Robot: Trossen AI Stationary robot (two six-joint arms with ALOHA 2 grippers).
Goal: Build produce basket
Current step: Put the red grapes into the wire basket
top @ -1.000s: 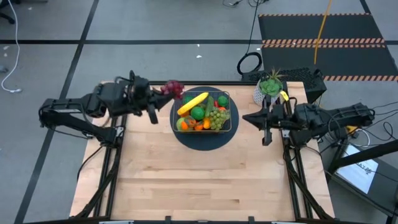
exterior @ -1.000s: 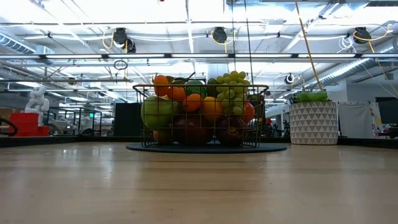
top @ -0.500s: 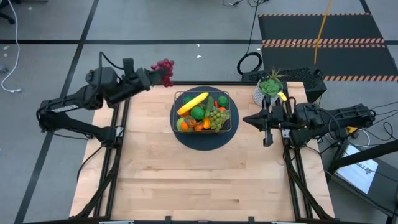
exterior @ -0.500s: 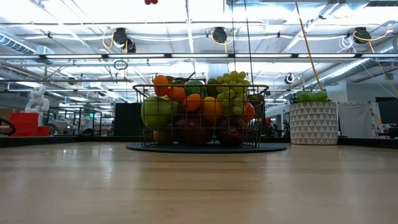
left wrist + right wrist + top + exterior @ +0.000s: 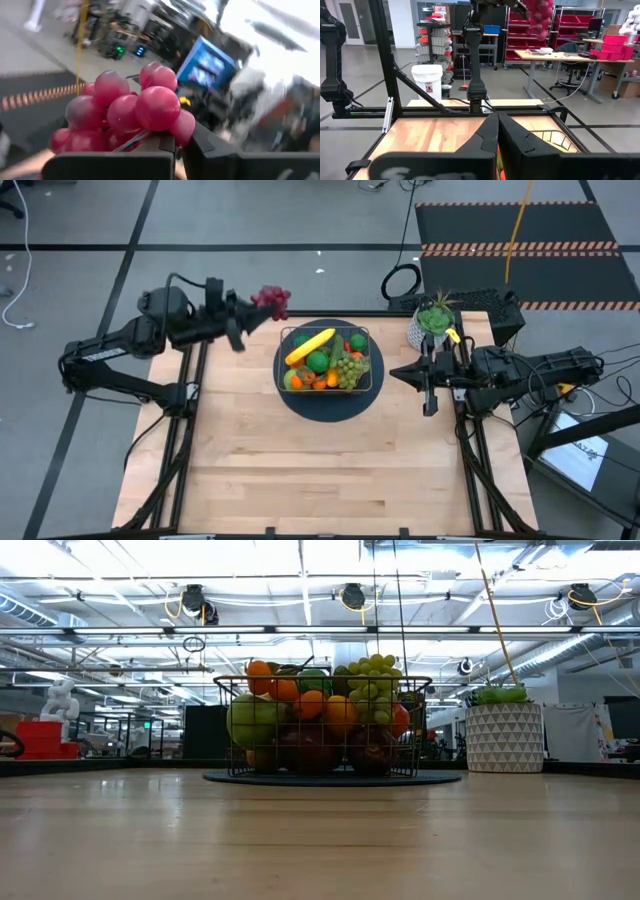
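Left tool (image 5: 250, 311) clenched on stem of red-purple grape bunch (image 5: 272, 300), held up off the counter (image 5: 320, 470), near far-left corner, just beside basket's far-left side but apart from it. In left wrist view, grapes (image 5: 125, 112) piled right over dark fingers (image 5: 165, 145), thin stem pinched betw. them; bkgd smeared, not readable. Seen from right wrist view too: same bunch (image 5: 539, 15) dangling high under left arm.

Right tool (image 5: 428, 385) clamped shut, nothing in it, parked at counter's right side, near basket and round mat, not touching. Own fingers (image 5: 490, 137) pressed together in wrist view, basket rim (image 5: 545, 135) just past them.

Basket (image 5: 328, 360) sat at centre-far part of counter on round dark mat (image 5: 328, 402). Loaded w/ produce: banana (image 5: 310, 345) laid across top, green round fruit (image 5: 317, 361) under it, green grapes (image 5: 350, 367) on right side, oranges (image 5: 318, 381) at near edge. Low view: basket (image 5: 325, 755) heaped above rim, orange (image 5: 259, 670) and green grapes (image 5: 372, 675) topmost, big green fruit (image 5: 250, 720) at left against the mesh.

Potted plant (image 5: 432, 320) in white pot at far-right corner, well clear of basket; patterned pot (image 5: 504, 736) upright in low view.
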